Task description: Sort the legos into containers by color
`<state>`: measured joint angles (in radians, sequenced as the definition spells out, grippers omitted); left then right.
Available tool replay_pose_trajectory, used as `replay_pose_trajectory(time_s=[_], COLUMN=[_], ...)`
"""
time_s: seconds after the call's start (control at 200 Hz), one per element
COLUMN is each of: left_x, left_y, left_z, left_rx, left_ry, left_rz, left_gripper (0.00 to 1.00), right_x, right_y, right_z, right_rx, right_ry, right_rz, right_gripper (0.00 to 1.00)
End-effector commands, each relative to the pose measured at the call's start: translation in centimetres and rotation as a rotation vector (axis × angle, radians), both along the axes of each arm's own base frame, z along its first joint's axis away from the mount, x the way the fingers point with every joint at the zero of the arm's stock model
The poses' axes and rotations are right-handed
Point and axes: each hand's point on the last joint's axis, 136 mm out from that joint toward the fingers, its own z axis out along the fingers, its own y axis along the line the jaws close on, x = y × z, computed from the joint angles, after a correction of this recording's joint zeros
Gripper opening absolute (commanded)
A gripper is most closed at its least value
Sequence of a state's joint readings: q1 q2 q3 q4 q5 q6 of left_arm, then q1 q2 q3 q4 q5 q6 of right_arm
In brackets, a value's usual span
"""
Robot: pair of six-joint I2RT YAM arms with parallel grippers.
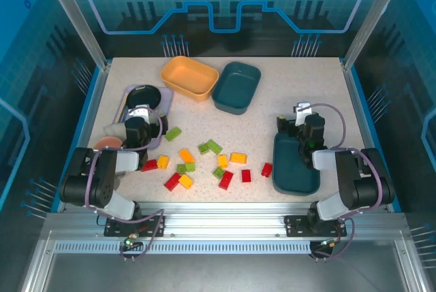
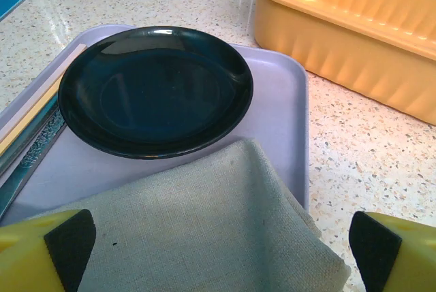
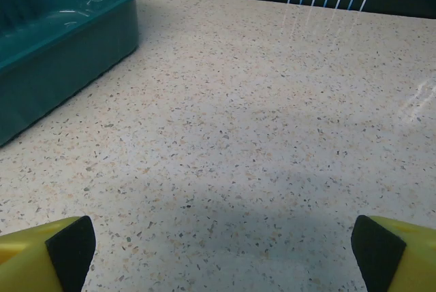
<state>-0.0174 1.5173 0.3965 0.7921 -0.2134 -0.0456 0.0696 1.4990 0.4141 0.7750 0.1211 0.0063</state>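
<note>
– Pincer on the left (image 2: pixel 221 258) first: what is it doing?
– It is hanging released, jaws spread wide and gripping nothing. It is over a grey woven cloth (image 2: pixel 204 224) lying on the lavender tray (image 2: pixel 286 101), beside a glossy black bowl (image 2: pixel 155 88). None of that is counting toward the sort.
– And the legos (image 1: pixel 190 167)?
– They are lying loose on the speckled table (image 1: pixel 327 88), mid-table toward the near edge, between the two arms. The red ones (image 1: pixel 225 180), green ones (image 1: pixel 214 146) and yellow-orange ones (image 1: pixel 187 155) are all mixed, some touching. I am not seeing any brick in a bin yet.
– How are they going to handle?
– I am expecting light, stiff, smooth plastic: hard rather than fragile, but slick and small enough to slip out of a careless pinch. I would be closing on two flat opposite sides from above, starting with a brick lying apart from its neighbours.
– Where are they going?
– The yellow-orange bin (image 1: pixel 189 77) is sitting at the back with a dark teal bin (image 1: pixel 236 86) just beside it. Both are shallow and rounded, and the yellow-orange wall is faintly ribbed. The second teal bin (image 1: pixel 293 169) is resting on the right, partly under the right arm.
– And the right pincer (image 3: pixel 221 251)?
– It is also gaping and empty, hovering over bare table, with a teal wall off to its left.
</note>
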Motion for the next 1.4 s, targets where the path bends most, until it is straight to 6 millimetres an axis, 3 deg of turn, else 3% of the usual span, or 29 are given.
replay_pose_trajectory(time_s=[0.0, 0.715, 0.755, 0.825, 0.93, 0.98, 0.985, 1.01, 1.03, 1.08, 1.11, 1.16, 1.26, 1.33, 1.395], left_x=[0.2, 0.5, 0.5, 0.9, 1.5, 1.7, 1.6, 1.5, 1.4, -0.5, 0.1, 3.6, 7.5, 9.7, 11.6], left_y=[-0.1, -0.6, -1.4, -2.0, -4.9, -4.0, -3.8, -3.3, -2.6, -0.7, -0.9, -3.5, -6.9, -8.4, -9.7], left_z=[0.7, 1.2, 2.2, 6.3, 15.4, 18.4, 17.8, 18.3, 18.6, 17.5, 17.4, 17.0, 16.0, 14.4, 12.9], left_rx=[0.002, 0.009, 0.039, 0.107, 0.024, -0.114, -0.127, -0.219, -0.301, -0.434, -0.489, -0.559, -0.615, -0.628, -0.632], left_ry=[-0.03, -0.032, 0.015, 0.016, -0.192, -0.185, -0.156, -0.091, -0.051, 0.106, 0.16, 0.263, 0.417, 0.51, 0.565], left_rz=[0.001, -0.028, -0.054, -0.007, -0.007, 0.123, 0.14, 0.226, 0.312, 0.573, 0.609, 0.429, 0.346, 0.329, 0.303], left_gripper=[0.99, 0.99, 0.99, 0.99, 0.99, 0.99, 0.99, 0.99, 0.99, 0.99, 0.99, 0.99, 0.99, 0.93, 0.85], right_x=[0.2, 0.3, 0.2, 1.0, 1.0, 0.8, 0.8, 0.3, -0.8, -2.4, -1.2, -0.3, -1.7, -3.1, -5.4], right_y=[-0.2, -0.5, -1.0, -1.2, -0.8, -2.9, -3.1, -4.3, -5.2, -6.6, -5.1, -2.3, 1.3, 4.2, 5.3], right_z=[0.2, 0.5, 1.8, 6.8, 19.2, 22.1, 22.6, 22.1, 20.6, 18.6, 17.9, 17.4, 15.2, 13.0, 9.9], right_rx=[0.007, -0.01, -0.045, -0.038, 0.051, 0.241, 0.255, 0.36, 0.429, 0.534, 0.56, 0.567, 0.479, 0.513, 0.551], right_ry=[-0.006, -0.007, 0.036, 0.0, -0.273, -0.221, -0.225, -0.129, -0.011, 0.172, 0.251, 0.344, 0.477, 0.579, 0.714], right_rz=[-0.001, -0.032, -0.085, -0.128, -0.16, -0.327, -0.34, -0.441, -0.539, -0.697, -0.586, -0.449, -0.41, -0.341, -0.36], right_gripper=[1.0, 1.0, 1.0, 1.0, 1.0, 1.0, 1.0, 1.0, 1.0, 1.0, 1.0, 0.92, 0.86, 0.75, 0.6])
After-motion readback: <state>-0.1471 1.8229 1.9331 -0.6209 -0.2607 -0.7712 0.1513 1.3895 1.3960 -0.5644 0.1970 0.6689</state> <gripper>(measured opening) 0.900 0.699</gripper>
